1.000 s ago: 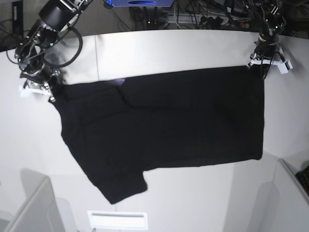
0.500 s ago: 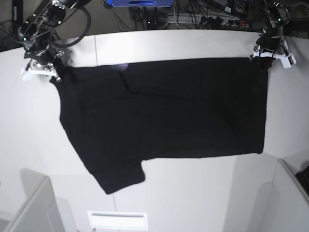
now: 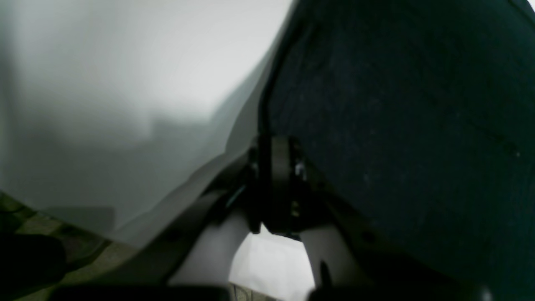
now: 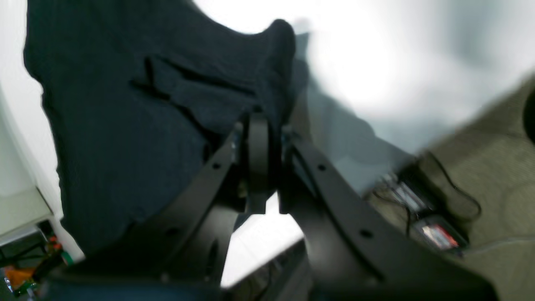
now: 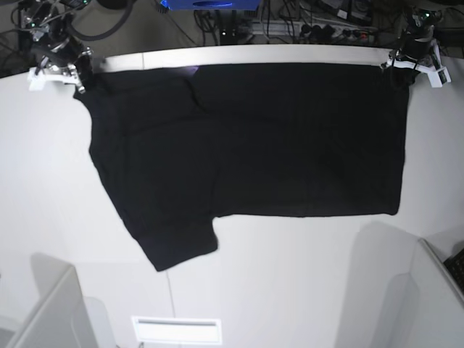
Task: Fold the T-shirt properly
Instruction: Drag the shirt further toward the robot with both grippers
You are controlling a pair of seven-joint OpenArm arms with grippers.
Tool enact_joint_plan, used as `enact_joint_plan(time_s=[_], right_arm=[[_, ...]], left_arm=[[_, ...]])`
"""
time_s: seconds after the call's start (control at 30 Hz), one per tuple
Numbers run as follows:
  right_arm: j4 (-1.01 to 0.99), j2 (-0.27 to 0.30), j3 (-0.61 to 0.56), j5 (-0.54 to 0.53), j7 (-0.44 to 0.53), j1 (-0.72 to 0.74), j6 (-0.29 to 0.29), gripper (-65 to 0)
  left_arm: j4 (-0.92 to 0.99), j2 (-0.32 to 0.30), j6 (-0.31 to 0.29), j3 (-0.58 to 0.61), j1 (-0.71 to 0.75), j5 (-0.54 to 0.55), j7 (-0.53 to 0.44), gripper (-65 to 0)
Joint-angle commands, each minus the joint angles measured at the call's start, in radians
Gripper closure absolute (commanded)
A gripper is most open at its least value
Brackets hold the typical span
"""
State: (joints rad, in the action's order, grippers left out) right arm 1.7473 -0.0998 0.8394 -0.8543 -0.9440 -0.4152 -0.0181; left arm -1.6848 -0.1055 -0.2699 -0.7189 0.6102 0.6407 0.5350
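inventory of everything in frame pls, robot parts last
T-shirt: 1, black, spread across the far half of the table, one sleeve pointing to the near left; held at its two far corners.
Table: 1, white, under the shirt.
Blue object: 1, blue, behind the table's far edge, mostly cut off.
Cables and electronics: several, dark, on the floor behind the table.
Right hand: 1, black with white parts, base view's far left, shut on the shirt's shoulder corner.
Left hand: 1, black with white parts, base view's far right, shut on the shirt's hem corner.
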Motion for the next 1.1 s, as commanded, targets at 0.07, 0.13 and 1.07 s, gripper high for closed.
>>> enact_joint_plan(time_s=[0.07,0.13,1.07], right_arm=[[0.019,0.005,0.001,-0.013,0.013,-0.029,-0.004,0.0],[0.019,0.004,-0.002,-0.013,0.013,-0.044,-0.004,0.0],[0.095,0.004,0.005,-0.012,0.02,-0.098,-0.004,-26.9]], left_arm=[[-0.016,-0.01,-0.006,-0.008,0.015,0.011,-0.02,0.0],[-0.016,-0.01,-0.006,-0.008,0.021,0.011,-0.019,0.0],[-0.042,-0.004,-0.006,-0.124,0.057,0.02,-0.019,-39.2]])
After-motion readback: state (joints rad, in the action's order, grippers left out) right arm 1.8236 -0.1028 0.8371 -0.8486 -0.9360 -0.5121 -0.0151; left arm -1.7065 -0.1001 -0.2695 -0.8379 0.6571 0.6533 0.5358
